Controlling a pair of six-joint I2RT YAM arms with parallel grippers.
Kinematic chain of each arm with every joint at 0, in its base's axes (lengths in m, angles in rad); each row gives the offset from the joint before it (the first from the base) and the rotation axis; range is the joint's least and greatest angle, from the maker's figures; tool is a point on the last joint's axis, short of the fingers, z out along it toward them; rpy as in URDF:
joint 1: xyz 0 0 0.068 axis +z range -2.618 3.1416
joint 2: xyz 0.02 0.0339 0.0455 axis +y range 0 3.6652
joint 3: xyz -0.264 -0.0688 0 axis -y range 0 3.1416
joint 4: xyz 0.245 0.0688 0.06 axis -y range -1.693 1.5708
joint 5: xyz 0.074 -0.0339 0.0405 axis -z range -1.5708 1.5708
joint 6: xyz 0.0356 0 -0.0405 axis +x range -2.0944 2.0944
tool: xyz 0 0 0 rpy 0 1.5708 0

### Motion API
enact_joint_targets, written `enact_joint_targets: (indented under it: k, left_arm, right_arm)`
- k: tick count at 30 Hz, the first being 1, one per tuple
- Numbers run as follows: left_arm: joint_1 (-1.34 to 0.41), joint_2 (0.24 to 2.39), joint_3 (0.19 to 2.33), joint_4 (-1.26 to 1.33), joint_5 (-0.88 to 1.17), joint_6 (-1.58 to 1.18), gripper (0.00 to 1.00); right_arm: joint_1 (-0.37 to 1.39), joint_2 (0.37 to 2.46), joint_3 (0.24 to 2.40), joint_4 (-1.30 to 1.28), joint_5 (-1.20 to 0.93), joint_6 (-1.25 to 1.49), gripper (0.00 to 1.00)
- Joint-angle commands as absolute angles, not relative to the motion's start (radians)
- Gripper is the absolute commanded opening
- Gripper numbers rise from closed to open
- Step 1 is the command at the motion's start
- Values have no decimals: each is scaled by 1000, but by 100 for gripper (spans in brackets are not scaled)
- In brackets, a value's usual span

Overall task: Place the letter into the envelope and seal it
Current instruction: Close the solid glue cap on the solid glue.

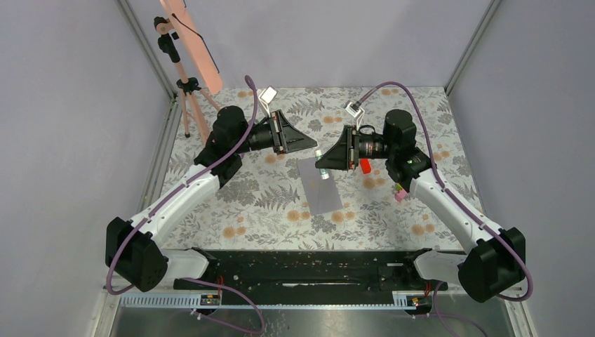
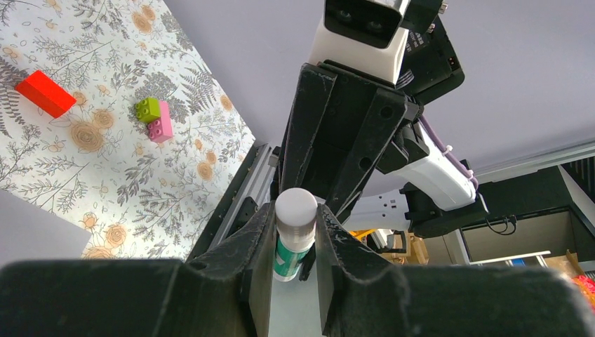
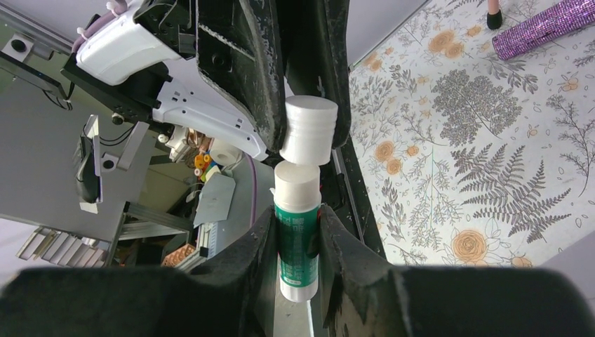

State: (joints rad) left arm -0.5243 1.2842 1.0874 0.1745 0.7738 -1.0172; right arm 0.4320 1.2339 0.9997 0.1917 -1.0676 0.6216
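The grey-lilac envelope (image 1: 324,191) lies flat on the flowered table, below both raised arms. The letter is not in view. My right gripper (image 3: 298,226) is shut on the green-and-white body of a glue stick (image 3: 297,239), held above the envelope. My left gripper (image 2: 295,219) faces it from the other side and is shut on the stick's white cap (image 2: 295,210). In the right wrist view the cap (image 3: 309,130) sits just off the stick's white neck, slightly tilted. In the top view the left gripper (image 1: 315,148) and the right gripper (image 1: 321,167) meet tip to tip.
A red block (image 1: 365,166) and a pink-and-green block pair (image 1: 400,194) lie right of the envelope, under the right arm. A purple glitter roll (image 3: 544,24) lies farther off. A tripod (image 1: 186,88) stands at the back left. Cage posts frame the table.
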Motion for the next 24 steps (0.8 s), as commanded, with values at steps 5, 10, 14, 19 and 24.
enact_joint_targets:
  k: [5, 10, 14, 19, 24]
  left_arm:
    - [-521, 1287, 1091, 220, 779, -1000, 18]
    - [-522, 1285, 1090, 221, 791, -999, 18]
    - [-522, 1288, 1087, 218, 806, -995, 18]
    - [-522, 1284, 1084, 210, 814, -987, 18]
    - [-522, 1284, 1082, 198, 817, -978, 18]
  right_arm:
    - [446, 1234, 1054, 221, -1095, 623, 0]
    - [446, 1250, 1058, 257, -1082, 641, 0]
    - [446, 1262, 1063, 293, -1079, 668, 0]
    - [446, 1273, 1066, 302, -1069, 675, 0]
    - [446, 1283, 1061, 333, -1056, 698, 0]
